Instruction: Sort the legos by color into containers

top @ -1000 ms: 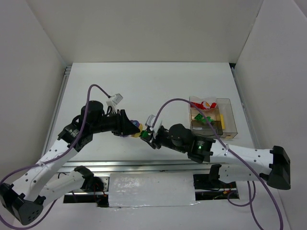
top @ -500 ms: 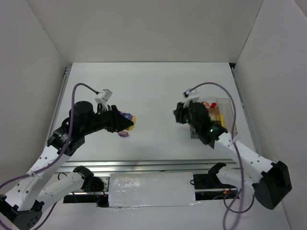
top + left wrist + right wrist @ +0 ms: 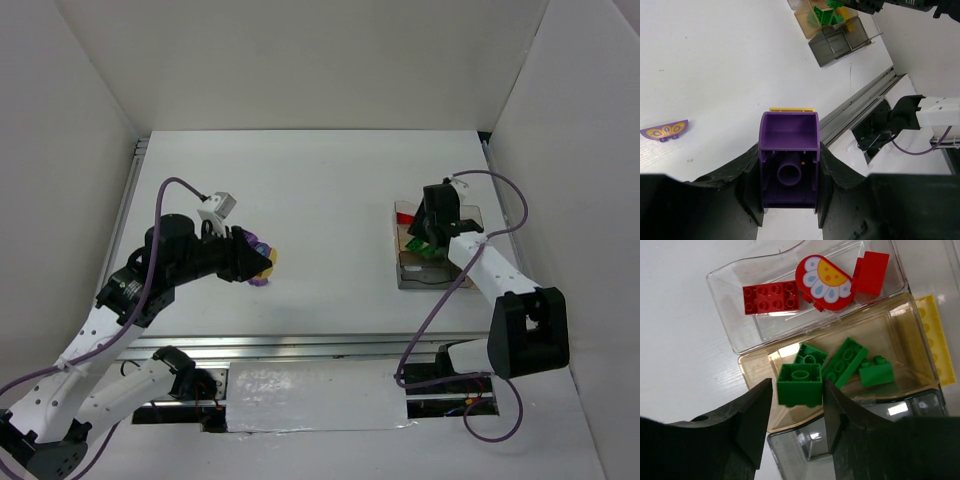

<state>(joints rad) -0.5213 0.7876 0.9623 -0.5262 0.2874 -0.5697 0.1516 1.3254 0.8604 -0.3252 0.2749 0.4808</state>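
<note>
My left gripper (image 3: 262,262) is shut on a purple arched lego (image 3: 788,160), held above the table left of centre. A yellow lego (image 3: 792,109) is joined to it. A flat purple butterfly piece (image 3: 664,131) lies on the table to the left. My right gripper (image 3: 799,390) hovers over the containers (image 3: 398,268). A green lego (image 3: 800,385) sits between its jaws with a thin gap on each side, above the amber bin (image 3: 755,375) that holds three green legos (image 3: 850,357). The clear bin (image 3: 730,277) holds red legos (image 3: 771,296).
A yellow plate (image 3: 932,335) stands in the bin at the right. A smoky bin (image 3: 875,440) nearest the arms holds nothing I can see. A metal rail (image 3: 300,345) runs along the near table edge. White walls enclose the table.
My right gripper swung from the table centre to above the containers, carrying the green lego. My left gripper drew back slightly to the left with the purple lego.
</note>
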